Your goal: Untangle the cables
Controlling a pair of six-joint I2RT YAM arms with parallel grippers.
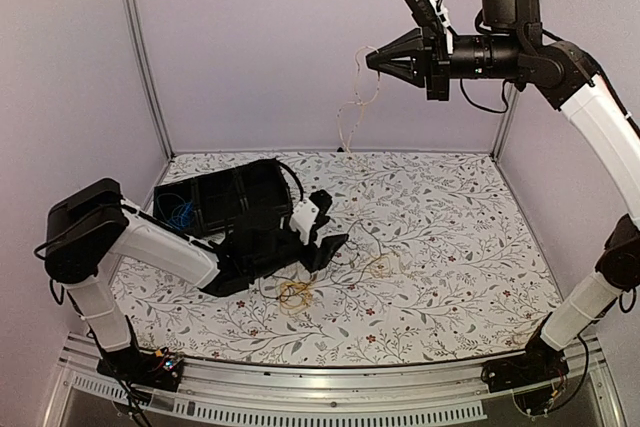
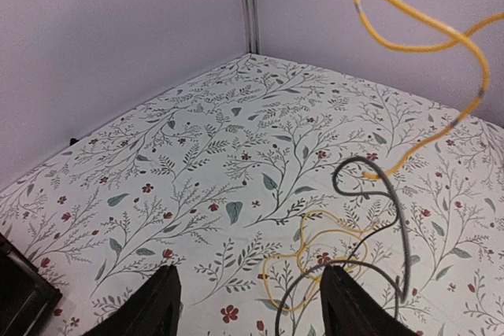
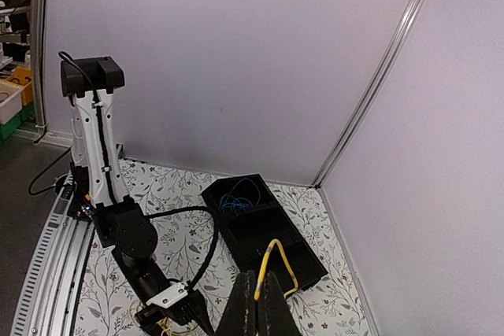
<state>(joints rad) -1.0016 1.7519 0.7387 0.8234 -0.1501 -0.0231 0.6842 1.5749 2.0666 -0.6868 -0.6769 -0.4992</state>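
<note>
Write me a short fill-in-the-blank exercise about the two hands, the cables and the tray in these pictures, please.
1. The hanging cable gripped by the raised right hand is ____ in colour.
2. The left hand, low over the table, has its jaws ____.
3. The small cable inside the black tray is ____ in colour.

Missing words: yellow; open; blue.

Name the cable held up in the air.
The thin yellow cable, hanging from the right gripper; the grey cable lies on the table, the blue cable in the tray.
</note>
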